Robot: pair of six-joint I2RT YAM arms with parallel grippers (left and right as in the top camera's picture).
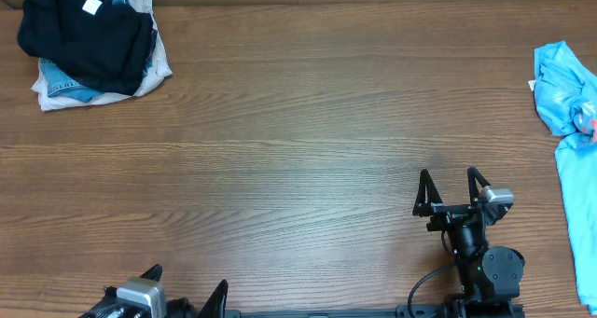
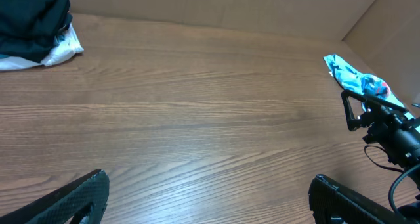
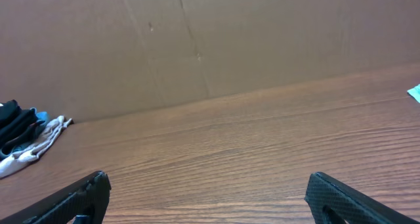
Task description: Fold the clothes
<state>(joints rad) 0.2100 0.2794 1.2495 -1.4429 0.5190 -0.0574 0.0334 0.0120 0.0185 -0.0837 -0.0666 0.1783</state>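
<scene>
A pile of clothes sits at the far left corner: a black T-shirt [image 1: 86,34] with a small white label on top of denim and white garments [image 1: 65,87]. The pile also shows in the left wrist view [image 2: 29,23] and the right wrist view [image 3: 23,142]. A light blue garment [image 1: 571,122] lies at the right edge, also in the left wrist view [image 2: 357,79]. My left gripper [image 1: 187,295] is open and empty at the front left edge. My right gripper [image 1: 451,186] is open and empty at the front right, above bare table.
The wooden table [image 1: 298,141] stretches between the two clothes piles. A brown cardboard wall [image 3: 230,40] stands along the far side. The right arm's base and cable [image 1: 485,267] sit at the front edge.
</scene>
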